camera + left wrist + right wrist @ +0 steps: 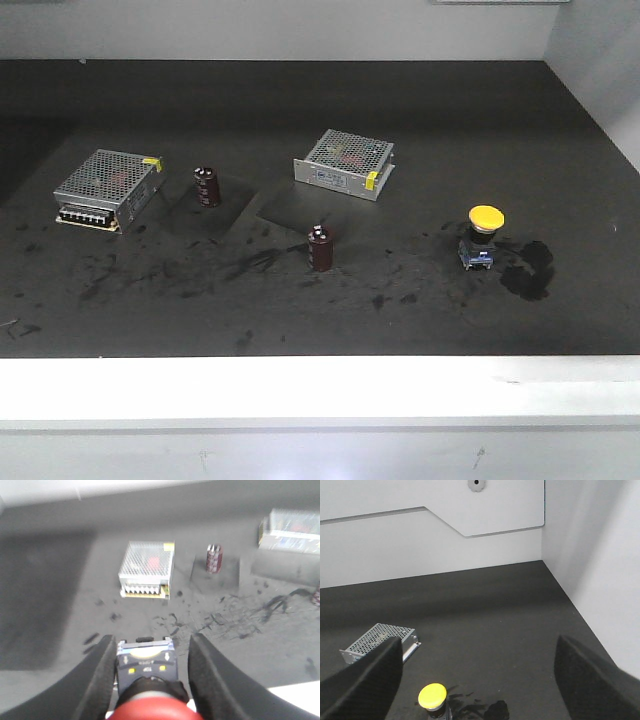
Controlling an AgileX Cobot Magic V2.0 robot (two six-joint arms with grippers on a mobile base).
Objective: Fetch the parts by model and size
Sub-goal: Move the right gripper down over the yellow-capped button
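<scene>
Holding red push-button switch clamped in left fingers; right fingers wide, held still well away from yellow push-button switch.

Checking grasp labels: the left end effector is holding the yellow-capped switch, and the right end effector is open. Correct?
Not quite: the left wrist view shows the left end effector holding the red-capped switch. The right end effector is open, as stated.

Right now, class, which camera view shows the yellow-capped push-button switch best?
The exterior front-facing view: the yellow-capped switch stands whole there, cap, dark base and blue-grey block visible. The right wrist view shows mostly its cap from above, the base cut by the frame edge. The left wrist view does not show it.
</scene>
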